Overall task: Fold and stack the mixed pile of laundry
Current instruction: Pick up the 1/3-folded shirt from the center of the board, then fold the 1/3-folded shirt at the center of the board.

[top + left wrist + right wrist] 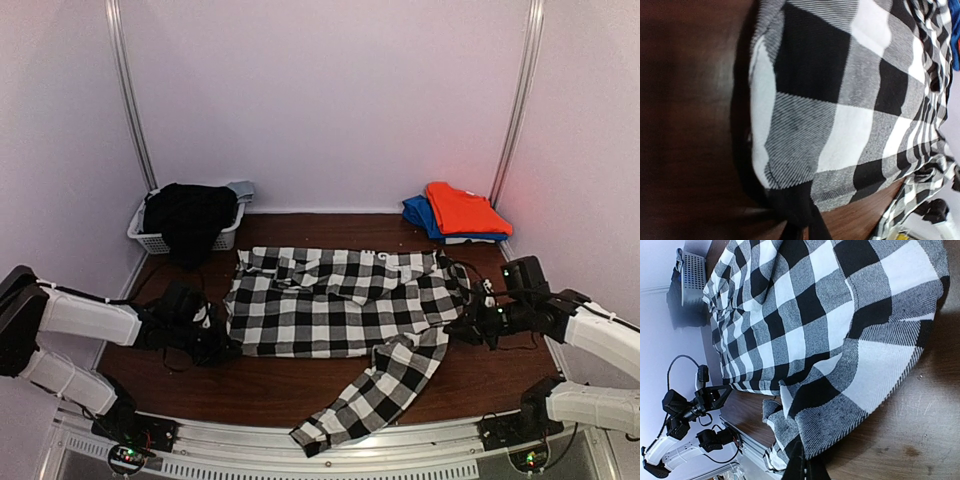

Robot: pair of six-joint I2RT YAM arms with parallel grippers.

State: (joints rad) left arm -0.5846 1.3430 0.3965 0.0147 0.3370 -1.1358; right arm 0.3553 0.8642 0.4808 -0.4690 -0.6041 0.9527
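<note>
Currently R gripper [463,327] is clamped tight on the checked shirt [330,300], cloth pinched betw. its jaws at the shirt's right edge. L gripper [218,346] sits at the shirt's left edge, touching the hem. Its jaws are close together, but can't tell if cloth is caught. Shirt lies spread flat on the dark wood table [270,385], one sleeve trailing off its lower right side. Behind shirt's left corner: white basket [150,240] w/ black garment [188,218] draped over it. Behind its right corner: orange-red garment [462,208] folded atop a blue garment [415,212], both apart from shirt.
</note>
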